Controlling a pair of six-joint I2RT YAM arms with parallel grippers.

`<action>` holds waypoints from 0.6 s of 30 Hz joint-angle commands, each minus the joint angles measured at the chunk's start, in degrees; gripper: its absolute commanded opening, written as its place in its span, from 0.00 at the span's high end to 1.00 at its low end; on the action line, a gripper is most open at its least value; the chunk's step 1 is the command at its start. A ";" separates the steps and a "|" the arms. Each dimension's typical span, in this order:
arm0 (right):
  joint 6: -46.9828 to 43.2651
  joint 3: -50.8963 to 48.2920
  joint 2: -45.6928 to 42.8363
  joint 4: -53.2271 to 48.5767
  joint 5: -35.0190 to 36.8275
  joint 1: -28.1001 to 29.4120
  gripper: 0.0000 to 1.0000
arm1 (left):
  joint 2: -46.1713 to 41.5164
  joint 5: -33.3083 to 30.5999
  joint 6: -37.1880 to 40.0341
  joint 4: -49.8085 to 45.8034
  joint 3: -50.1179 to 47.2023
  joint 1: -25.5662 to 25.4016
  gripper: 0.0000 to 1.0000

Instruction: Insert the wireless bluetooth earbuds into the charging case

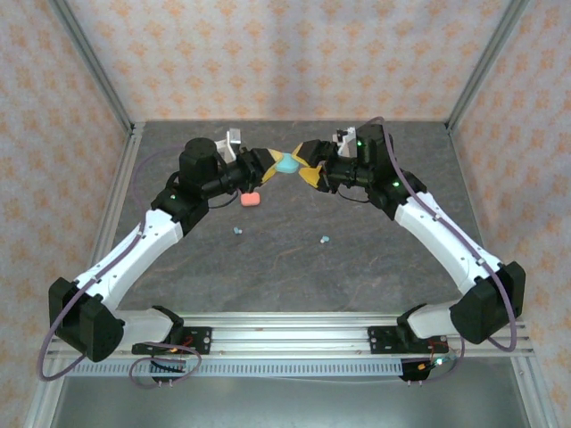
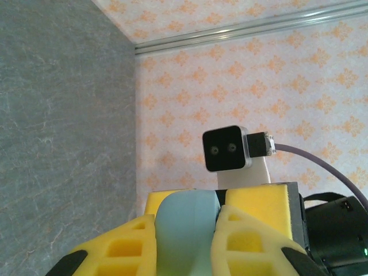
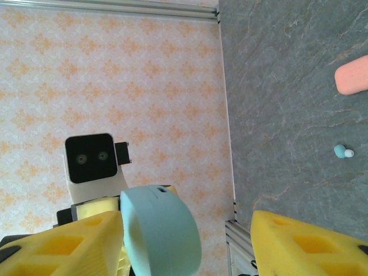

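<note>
Grey stone-look table (image 1: 285,267) below: my left jaws clamp the teal charging case (image 1: 287,164) aloft, likely so my right jaws, parted around it, can work it; teal earbuds (image 1: 238,230) lie nearer, loose.

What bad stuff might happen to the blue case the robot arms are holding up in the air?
1. The teal case hangs above the table, pinched only by the left gripper. The right gripper is open around it, with a gap on one side. Closing off-centre might twist the case loose, and it would drop.
2. A falling case might bump the tiny teal earbuds lying on the table and scatter them.
</note>
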 commanded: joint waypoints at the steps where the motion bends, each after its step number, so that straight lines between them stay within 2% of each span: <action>1: 1.75 -0.27 -1.71 3.78 -1.08 1.06 0.41 | -1.58 -1.88 -1.59 2.47 -0.15 -0.38 0.94; 11: 6.05 -1.11 -0.85 10.41 -1.78 2.56 0.52 | -1.45 -3.90 -5.18 5.77 -1.96 -1.50 0.94; 18: 9.63 -2.42 -0.64 15.08 -2.37 2.72 0.66 | -1.47 -4.16 -5.72 6.15 -1.78 -2.05 0.94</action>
